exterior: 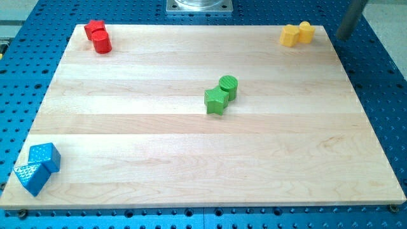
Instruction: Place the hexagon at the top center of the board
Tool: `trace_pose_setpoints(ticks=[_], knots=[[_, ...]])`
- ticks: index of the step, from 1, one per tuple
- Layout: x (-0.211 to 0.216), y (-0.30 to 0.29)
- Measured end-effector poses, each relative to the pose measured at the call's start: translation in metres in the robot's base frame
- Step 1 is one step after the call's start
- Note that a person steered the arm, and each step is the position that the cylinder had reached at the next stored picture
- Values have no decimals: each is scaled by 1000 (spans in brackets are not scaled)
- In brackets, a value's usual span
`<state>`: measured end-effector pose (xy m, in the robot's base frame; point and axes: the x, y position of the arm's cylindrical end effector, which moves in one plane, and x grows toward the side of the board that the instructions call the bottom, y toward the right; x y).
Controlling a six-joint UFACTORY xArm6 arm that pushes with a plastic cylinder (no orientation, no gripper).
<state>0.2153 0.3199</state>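
A wooden board is seen lying on a blue perforated table, and everything else is placed against that board. My tip is found off the board, just beyond its top right corner, over the table, with the dark rod slanting away toward the view's top. No fingers are carried by the rod, so nothing is clasped or clenched, and no block is touched by it. Nearest to it, on the board's top right corner, two yellow blocks are set touching each other: a faceted one, taken here for the hexagon although its outline is small, and a rounder yellow block on the side toward the board's right edge. The hexagon is thus at the board's top right, well apart from the board's top centre. Near the board's middle a green star and a green cylinder are pressed together, the cylinder on the side toward the board's top. At the board's top left corner two red blocks are in contact: a faceted red block, whose shape cannot be told, and a red cylinder below it. At the board's bottom left corner a blue cube and a blue triangle are touching, the triangle close to the board's left edge.
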Motion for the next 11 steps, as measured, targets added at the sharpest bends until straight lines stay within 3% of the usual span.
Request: trace_pose_setpoints(ticks=[2, 4, 6, 7, 8, 9, 10, 11], knots=[[12, -148], [18, -68], [39, -185], [39, -173], [54, -223], [32, -279], [76, -261], [75, -305]])
